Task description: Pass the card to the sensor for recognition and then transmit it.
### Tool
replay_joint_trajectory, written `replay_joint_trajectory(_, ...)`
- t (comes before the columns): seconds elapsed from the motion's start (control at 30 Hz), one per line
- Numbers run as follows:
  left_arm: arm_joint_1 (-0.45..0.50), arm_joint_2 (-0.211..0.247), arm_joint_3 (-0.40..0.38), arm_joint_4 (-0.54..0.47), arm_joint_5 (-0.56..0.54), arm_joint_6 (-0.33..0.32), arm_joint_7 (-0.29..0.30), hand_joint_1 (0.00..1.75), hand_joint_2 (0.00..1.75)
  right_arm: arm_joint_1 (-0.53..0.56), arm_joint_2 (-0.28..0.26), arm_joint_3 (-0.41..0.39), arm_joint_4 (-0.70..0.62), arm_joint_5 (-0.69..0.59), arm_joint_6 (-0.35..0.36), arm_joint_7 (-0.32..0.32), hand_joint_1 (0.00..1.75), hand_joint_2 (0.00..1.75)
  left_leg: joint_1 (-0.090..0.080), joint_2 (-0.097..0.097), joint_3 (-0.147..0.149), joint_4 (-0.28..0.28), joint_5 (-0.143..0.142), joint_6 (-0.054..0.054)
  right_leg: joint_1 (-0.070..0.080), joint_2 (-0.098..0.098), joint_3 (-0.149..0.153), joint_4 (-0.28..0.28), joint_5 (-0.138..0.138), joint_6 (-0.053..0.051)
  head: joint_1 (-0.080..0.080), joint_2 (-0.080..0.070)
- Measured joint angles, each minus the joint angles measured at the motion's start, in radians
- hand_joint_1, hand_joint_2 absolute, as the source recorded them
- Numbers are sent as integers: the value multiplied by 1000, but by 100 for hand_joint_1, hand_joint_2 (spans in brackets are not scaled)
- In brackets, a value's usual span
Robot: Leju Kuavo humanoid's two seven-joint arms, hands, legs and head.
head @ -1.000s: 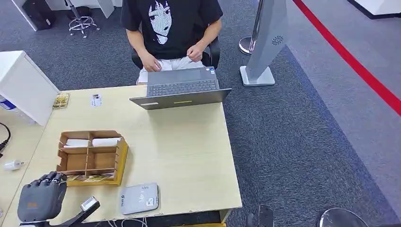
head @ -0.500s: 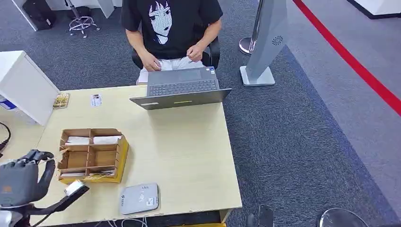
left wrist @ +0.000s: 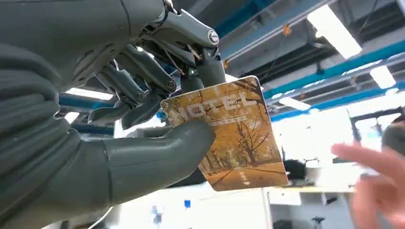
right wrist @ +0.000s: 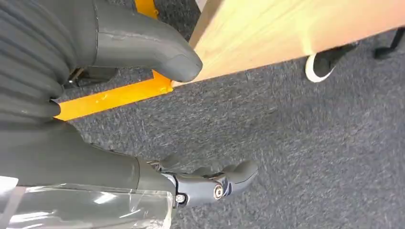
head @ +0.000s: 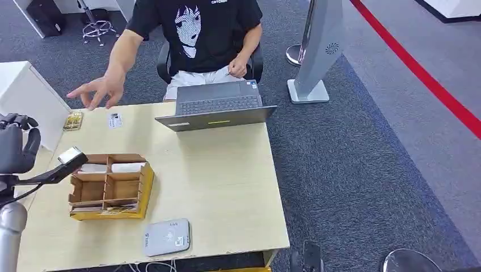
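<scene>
My left hand (head: 14, 150) is raised at the table's far left edge, beside the wooden organizer box (head: 110, 187). In the left wrist view my left hand (left wrist: 119, 143) pinches a golden hotel card (left wrist: 234, 138) printed with autumn trees between its thumb and fingers. The card is held up in the air. The grey card sensor (head: 166, 238) lies flat near the table's front edge, well to the right of and nearer than my left hand. My right hand (right wrist: 76, 100) hangs beside the table edge over the carpet, fingers apart and holding nothing.
A person sits behind an open laptop (head: 218, 107) and stretches a hand (head: 96, 90) over the table's far left corner; it appears blurred (left wrist: 377, 181) beyond the card. Two small cards (head: 73, 120) (head: 115, 119) lie there. A white box (head: 28, 102) stands at left.
My left hand rose from the table's front left corner to beside the organizer box. The person lifted one arm from the lap and reached toward the far left corner.
</scene>
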State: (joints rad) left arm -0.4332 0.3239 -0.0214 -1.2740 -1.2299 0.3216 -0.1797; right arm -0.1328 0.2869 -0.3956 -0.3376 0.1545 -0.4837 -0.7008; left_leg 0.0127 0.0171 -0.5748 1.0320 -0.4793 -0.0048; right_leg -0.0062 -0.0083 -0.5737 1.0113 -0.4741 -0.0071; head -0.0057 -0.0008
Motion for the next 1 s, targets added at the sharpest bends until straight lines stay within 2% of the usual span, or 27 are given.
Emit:
replay_joint_trajectory(0.17, -73, -3, -10, 140, 5, 15, 4, 175, 175, -8, 0, 8, 16, 3, 0, 0, 0, 175, 0, 1, -1, 0, 0, 0, 0, 1, -1, 0, 0, 0, 1, 0)
replay_joint_trajectory(0.37, -94, -8, -14, 189, 16, 26, 2, 175, 175, -10, 0, 9, 25, 3, 1, 0, 0, 175, 0, 1, -3, 0, 0, 0, 0, 1, -3, 0, 0, 0, 1, 0)
replay_joint_trajectory(0.4, -95, -10, -15, 193, 18, 26, 2, 14, 175, -11, 0, 9, 27, 3, 1, 0, 0, 175, 0, 2, -3, 0, 0, 0, 0, 2, -3, 0, 0, 0, 1, 0)
replay_joint_trajectory(0.43, -96, -10, -16, 196, 21, 26, 0, 0, 175, -11, 0, 9, 28, 3, 1, 0, 0, 175, 0, 4, -3, 0, 0, 0, 0, 4, -4, 0, 1, -1, 1, 0)
replay_joint_trajectory(0.87, -93, -14, -18, 198, 55, 21, -10, 0, 175, -11, 0, 9, 33, 1, 1, 0, 0, 175, 0, 3, -5, 0, 0, 0, 0, 4, -5, 0, 1, -1, 0, 0)
replay_joint_trajectory(0.93, -87, -14, -18, 196, 58, 37, -16, 0, 175, -11, 0, 9, 33, 0, 2, 0, 0, 175, 0, 3, -5, 0, 0, 0, 0, 4, -5, 0, 1, -1, 1, 0)
replay_joint_trajectory(1.0, -56, -9, -18, 163, 77, 80, -23, 0, 175, -11, 0, 9, 33, -4, 1, 0, 0, 175, 0, 4, -5, 0, 0, 0, 0, 4, -5, 0, 1, -1, 0, 0)
